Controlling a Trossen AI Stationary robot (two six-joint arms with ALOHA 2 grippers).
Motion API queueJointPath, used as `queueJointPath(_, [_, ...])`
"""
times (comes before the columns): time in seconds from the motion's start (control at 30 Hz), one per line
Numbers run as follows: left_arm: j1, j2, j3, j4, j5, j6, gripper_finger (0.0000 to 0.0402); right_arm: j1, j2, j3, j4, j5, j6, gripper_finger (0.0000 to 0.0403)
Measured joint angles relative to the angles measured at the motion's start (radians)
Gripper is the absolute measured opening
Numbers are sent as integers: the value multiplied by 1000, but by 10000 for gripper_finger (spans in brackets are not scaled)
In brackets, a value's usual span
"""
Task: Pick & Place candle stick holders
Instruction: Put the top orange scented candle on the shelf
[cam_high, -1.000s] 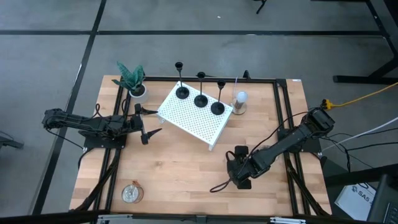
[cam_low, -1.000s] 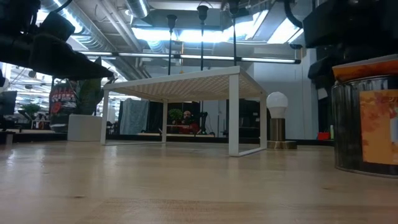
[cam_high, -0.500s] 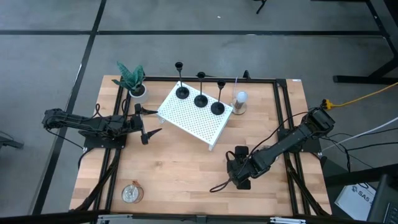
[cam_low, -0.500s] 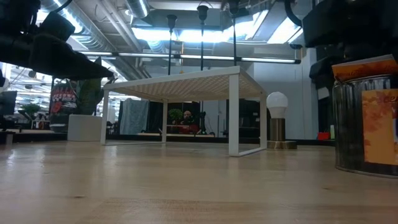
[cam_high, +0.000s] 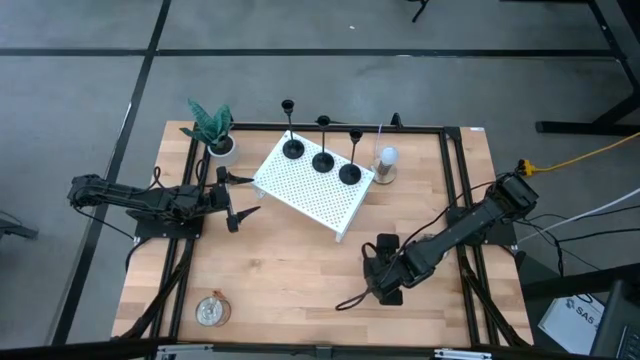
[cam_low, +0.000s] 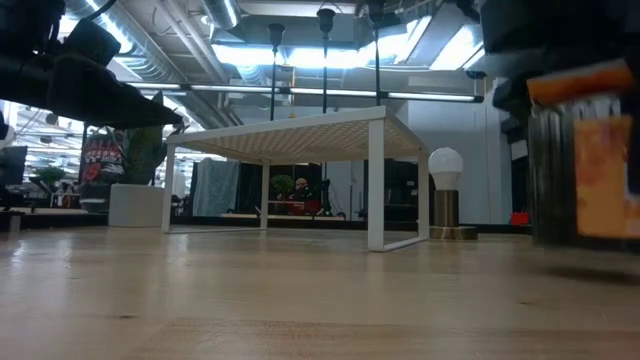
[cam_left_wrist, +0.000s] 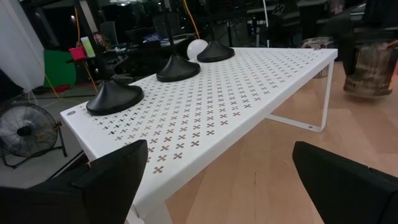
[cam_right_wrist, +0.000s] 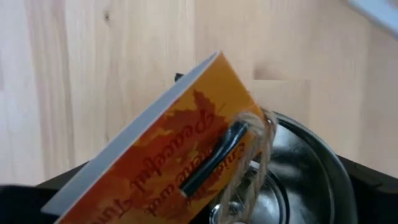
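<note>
Three black candle stick holders (cam_high: 323, 160) stand by their round bases on a white perforated shelf (cam_high: 318, 195) at the table's far middle; their bases also show in the left wrist view (cam_left_wrist: 177, 68). My right gripper (cam_high: 386, 276), near the table's right front, is shut on a metal tin (cam_low: 585, 170) that bears an orange card (cam_right_wrist: 180, 155) tied on with twine. My left gripper (cam_left_wrist: 221, 177) waits open at the left of the shelf (cam_left_wrist: 217, 99), its fingers level and with nothing between them. My right gripper holds the metal tin by its round wall (cam_right_wrist: 323, 168), one dark finger (cam_right_wrist: 18, 202) on either side. The fingers come from above, pointing steeply down. The tin hangs upright, clear of the table top in the low view.
A potted plant (cam_high: 212, 128) stands at the far left corner, a bulb lamp (cam_high: 385, 162) right of the shelf, and a small round dish (cam_high: 211, 310) near the front left. Black frame rails (cam_high: 455, 160) run along the table's edges.
My right gripper has risen a little with the tin. The tin stood on the table before and now hangs clear of it, still upright.
</note>
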Motion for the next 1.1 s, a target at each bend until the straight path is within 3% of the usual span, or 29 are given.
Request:
queueJointPath(0.2, [0,0,0,0,0,0,400,0,0,103,-107,21,-20,362])
queueJointPath(0.63, [0,0,0,0,0,0,400,-20,0,275,-165,155,-266,362])
queueJointPath(0.87, [0,0,0,0,0,0,400,-60,0,337,-135,138,-341,362])
queueJointPath(1.1, [0,0,0,0,0,0,400,-88,0,368,-114,82,-256,361])
